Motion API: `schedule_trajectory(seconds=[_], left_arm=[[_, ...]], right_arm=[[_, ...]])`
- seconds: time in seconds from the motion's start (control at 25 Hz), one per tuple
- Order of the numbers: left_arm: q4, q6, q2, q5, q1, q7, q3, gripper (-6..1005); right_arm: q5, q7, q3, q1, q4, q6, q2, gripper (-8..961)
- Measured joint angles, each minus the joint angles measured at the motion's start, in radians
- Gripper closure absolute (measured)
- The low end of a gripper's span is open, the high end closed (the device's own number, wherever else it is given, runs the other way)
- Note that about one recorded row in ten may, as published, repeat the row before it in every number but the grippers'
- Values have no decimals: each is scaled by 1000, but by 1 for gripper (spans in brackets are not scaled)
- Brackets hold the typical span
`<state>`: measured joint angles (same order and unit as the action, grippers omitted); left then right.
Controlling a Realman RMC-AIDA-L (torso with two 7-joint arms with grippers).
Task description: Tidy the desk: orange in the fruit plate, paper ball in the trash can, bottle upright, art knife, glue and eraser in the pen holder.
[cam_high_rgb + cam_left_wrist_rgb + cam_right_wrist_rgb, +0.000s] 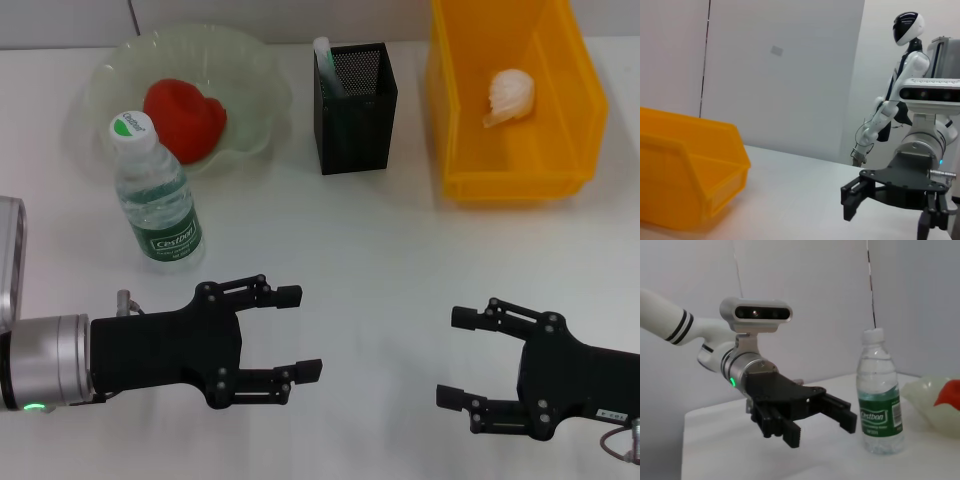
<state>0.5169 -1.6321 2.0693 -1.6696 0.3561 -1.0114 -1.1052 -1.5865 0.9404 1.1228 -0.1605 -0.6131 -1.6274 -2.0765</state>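
With both claws spread open and empty near the table's front edge, the left claw (290, 332) could knock over the upright bottle (155, 195) just behind it, a closeness the right wrist view shows best, while only the head view shows the whole orange (184, 117) in its plate (255, 95), back left.

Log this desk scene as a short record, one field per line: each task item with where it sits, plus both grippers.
orange: in the fruit plate
paper ball: inside the trash can
bottle: upright on the desk, in front of the plate
pen holder: between plate and trash can
art knife: standing in the pen holder
glue, eraser: not visible
left gripper: open, empty, near edge of desk
right gripper: open, empty, near edge of desk
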Motion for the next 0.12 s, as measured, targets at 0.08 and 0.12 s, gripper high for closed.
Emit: schedule_trajectory(seconds=[0.08,0.12], left_arm=[[0,0,0,0,0,0,0,186],[0,1,0,1,-2,0,0,186]], right_arm=[[0,-6,-10,-3,5,1,-1,110],[0,-10,-20,-6,8,2,-1,110]])
